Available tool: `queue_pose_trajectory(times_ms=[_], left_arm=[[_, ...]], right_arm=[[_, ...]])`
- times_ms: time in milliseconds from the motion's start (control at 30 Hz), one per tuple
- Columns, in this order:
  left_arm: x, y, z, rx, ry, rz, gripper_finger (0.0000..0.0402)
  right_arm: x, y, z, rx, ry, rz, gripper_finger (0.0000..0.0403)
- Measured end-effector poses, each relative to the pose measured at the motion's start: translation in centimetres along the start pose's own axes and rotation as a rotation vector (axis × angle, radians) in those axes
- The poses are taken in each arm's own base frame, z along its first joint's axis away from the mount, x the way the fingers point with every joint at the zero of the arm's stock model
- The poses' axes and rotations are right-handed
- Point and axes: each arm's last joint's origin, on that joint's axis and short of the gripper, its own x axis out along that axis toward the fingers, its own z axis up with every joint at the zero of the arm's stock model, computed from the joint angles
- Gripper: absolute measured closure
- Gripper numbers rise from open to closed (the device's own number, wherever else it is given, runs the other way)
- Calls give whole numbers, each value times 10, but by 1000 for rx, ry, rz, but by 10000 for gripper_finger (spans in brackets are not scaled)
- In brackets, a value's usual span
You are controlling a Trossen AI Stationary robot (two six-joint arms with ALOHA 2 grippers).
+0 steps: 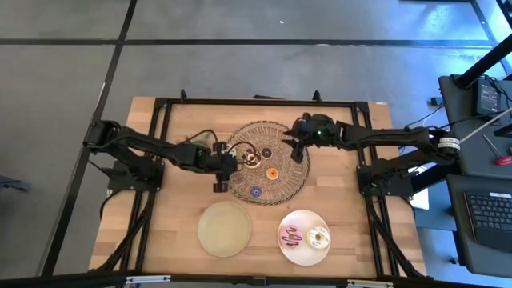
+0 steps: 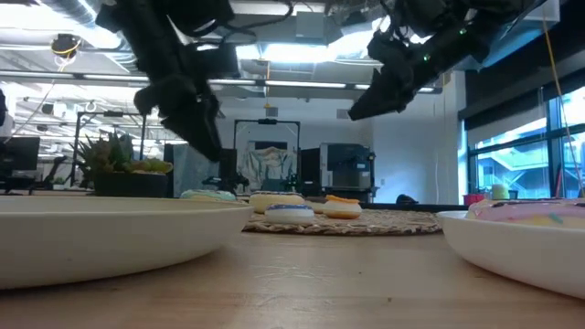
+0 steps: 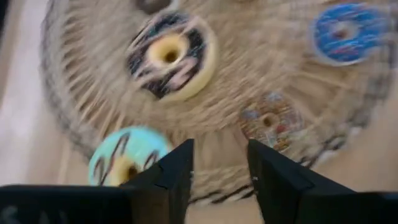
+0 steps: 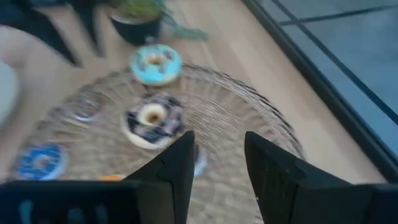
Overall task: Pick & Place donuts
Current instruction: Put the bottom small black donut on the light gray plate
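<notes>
Donuts: several lay on the round woven mat (image 1: 268,164) at mid-worktop, among them a dark-iced one (image 3: 171,55), a turquoise one (image 3: 124,163) at the mat's rim, a blue one (image 3: 343,31) and a small speckled one (image 3: 270,120); two more sat on the white plate (image 1: 290,250) at the near edge, beside an empty cream plate (image 1: 225,229). The left gripper (image 3: 219,165), jaws apart and empty, hung above the mat's left rim, with the turquoise donut just off one finger and the speckled one just off the other, so this arm judged nearer to both. The right gripper (image 4: 217,158), jaws likewise apart and empty, hovered above the mat's far right rim, the dark-iced donut ahead of it toward the mat's middle.
</notes>
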Motion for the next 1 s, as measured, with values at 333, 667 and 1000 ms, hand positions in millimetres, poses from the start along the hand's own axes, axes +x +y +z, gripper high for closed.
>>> queue_pose_trajectory(times_ms=[333,667,1000], left_arm=[[22,-17,4,-234,-7,-79,258],[52,-28,-4,-268,58,-45,258],[58,-30,-4,-264,53,-43,266]], right_arm=[[-3,28,-1,52,9,87,260],[-7,50,0,42,-13,159,260],[-8,54,1,33,-28,179,260]])
